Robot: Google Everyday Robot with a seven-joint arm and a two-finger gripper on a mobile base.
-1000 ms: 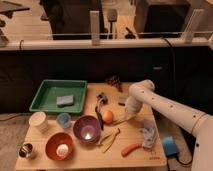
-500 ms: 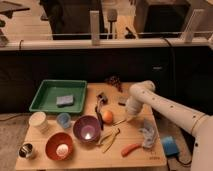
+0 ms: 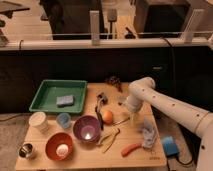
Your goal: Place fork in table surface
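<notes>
Wooden table surface stood before a dark partition | gripper hung at 3 o'clock of the orange ball, grip state could not be told | fork not made out | purple bowl at 8 o'clock of ball | green tray toward 10 o'clock, holding a sponge

The tray lies on the counter at ten o'clock, a sponge in it. At eight o'clock stand two cups, with a bowl and a small tin nearer the front edge. Another bowl sits at centre, an orange just to its right. The crossed utensils lie at five o'clock. At three o'clock the gripper hangs over the counter, a crumpled cloth to its right.
</notes>
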